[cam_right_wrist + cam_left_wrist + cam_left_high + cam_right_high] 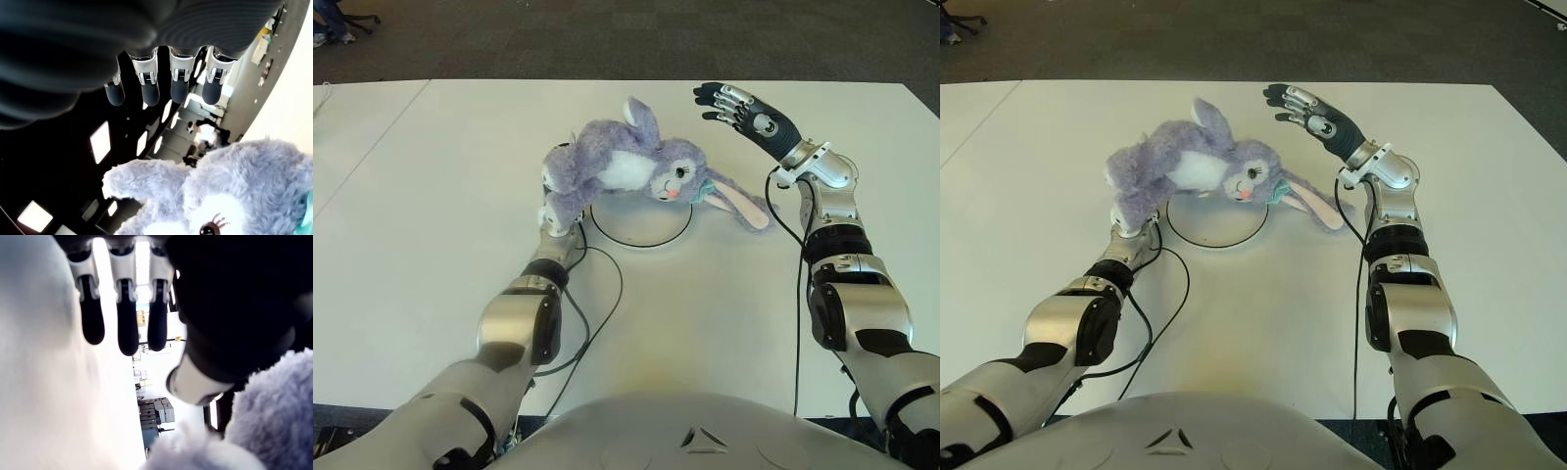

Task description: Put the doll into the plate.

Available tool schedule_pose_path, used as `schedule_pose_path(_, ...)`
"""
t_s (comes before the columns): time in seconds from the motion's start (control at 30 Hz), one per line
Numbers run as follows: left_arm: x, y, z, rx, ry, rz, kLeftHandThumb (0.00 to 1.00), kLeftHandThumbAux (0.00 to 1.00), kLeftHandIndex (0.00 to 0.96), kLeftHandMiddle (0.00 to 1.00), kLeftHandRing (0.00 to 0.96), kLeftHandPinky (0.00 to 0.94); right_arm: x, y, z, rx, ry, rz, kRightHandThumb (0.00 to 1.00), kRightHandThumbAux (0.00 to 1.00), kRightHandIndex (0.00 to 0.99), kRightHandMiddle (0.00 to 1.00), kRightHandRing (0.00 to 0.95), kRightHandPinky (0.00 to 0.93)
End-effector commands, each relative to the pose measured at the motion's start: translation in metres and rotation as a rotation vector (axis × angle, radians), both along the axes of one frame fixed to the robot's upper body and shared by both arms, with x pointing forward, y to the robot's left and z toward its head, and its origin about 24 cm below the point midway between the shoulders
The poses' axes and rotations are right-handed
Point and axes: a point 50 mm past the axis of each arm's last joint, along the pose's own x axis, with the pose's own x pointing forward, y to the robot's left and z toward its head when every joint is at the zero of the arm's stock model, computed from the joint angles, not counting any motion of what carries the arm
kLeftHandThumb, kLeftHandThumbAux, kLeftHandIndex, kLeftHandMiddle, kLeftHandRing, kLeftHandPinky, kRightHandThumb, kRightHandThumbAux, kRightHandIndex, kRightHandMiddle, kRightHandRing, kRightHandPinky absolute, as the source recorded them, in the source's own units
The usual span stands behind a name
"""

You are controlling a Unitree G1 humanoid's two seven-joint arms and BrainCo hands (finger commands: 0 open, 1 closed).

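A purple and white plush bunny doll (pixel 626 166) lies on its side across the far part of the round white plate (pixel 641 233), one long ear trailing off to the right. My left hand (pixel 551 176) is tucked under the doll's rear end at the plate's left rim. Its fingers (pixel 127 328) are partly curled, with fur (pixel 274 421) beside the palm. Raised just right of the doll's head, my right hand (pixel 739 110) is open, palm toward the doll, and its fingers (pixel 149 90) hold nothing.
The white table (pixel 431 255) reaches to a far edge with dark carpet (pixel 607 39) behind it. Black cables (pixel 597 313) run from both wrists back toward my body. A chair base and someone's shoes (pixel 328 34) show at the far left.
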Motion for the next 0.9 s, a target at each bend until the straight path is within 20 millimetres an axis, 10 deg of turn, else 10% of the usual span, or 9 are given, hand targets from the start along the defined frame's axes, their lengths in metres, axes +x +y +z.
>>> schedule_pose_path(0.03, -0.071, -0.005, -0.084, -0.037, 0.416, 0.021, 0.296, 0.92, 0.236, 0.356, 0.387, 0.402, -0.004, -0.003, -0.007, -0.003, 0.022, 0.011, 0.0, 0.267, 0.001, 0.026, 0.003, 0.022)
schedule_pose_path(0.6, -0.072, -0.005, -0.084, -0.05, 0.419, 0.022, 0.438, 0.916, 0.22, 0.363, 0.361, 0.279, -0.003, -0.005, -0.01, -0.047, -0.014, -0.017, 0.0, 0.251, 0.031, 0.019, 0.009, 0.065)
schedule_pose_path(0.9, -0.071, -0.007, -0.083, -0.031, 0.406, 0.03, 0.351, 0.903, 0.225, 0.364, 0.372, 0.333, 0.0, -0.025, -0.01, -0.05, -0.014, -0.093, 0.0, 0.262, 0.035, 0.031, 0.02, 0.07)
